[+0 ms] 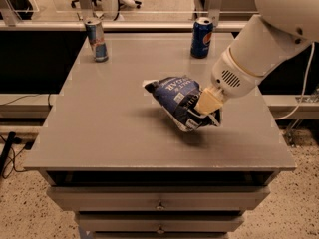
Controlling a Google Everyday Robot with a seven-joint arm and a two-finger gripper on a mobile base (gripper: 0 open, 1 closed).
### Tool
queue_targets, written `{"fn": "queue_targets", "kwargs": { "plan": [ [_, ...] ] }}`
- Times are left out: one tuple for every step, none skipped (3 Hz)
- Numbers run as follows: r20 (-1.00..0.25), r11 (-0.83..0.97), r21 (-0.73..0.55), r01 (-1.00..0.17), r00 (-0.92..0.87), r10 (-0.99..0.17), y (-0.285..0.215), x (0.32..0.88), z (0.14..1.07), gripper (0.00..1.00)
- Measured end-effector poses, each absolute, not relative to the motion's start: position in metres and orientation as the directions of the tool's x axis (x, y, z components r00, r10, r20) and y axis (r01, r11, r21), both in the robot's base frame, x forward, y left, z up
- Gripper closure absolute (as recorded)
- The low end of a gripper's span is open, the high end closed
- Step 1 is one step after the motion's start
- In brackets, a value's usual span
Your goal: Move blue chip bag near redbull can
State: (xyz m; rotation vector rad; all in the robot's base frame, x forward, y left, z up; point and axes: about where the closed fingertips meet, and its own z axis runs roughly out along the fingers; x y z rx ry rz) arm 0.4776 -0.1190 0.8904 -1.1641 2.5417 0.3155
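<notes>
The blue chip bag (178,100), dark navy foil with white lettering, is lifted off the grey table (109,123) near its middle right, tilted with its left end up. My gripper (205,105) is shut on the bag's right end, the cream fingers pinching the foil. The white arm reaches in from the upper right. The redbull can (95,40), slim, silver and blue with a red mark, stands upright at the table's far left corner, well apart from the bag.
A wider dark blue Pepsi-style can (201,37) stands at the far edge right of centre, just behind the bag. Drawers sit under the table's front edge. A cable hangs at the right side.
</notes>
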Motion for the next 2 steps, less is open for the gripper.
{"fn": "queue_targets", "kwargs": {
  "plan": [
    [-0.419,0.627,0.038,-0.778,-0.583,-0.697,-0.092,0.504,0.901,1.0],
    [-0.451,0.609,-0.012,-0.793,-0.54,-0.711,-0.046,0.554,0.921,1.0]
  ]
}}
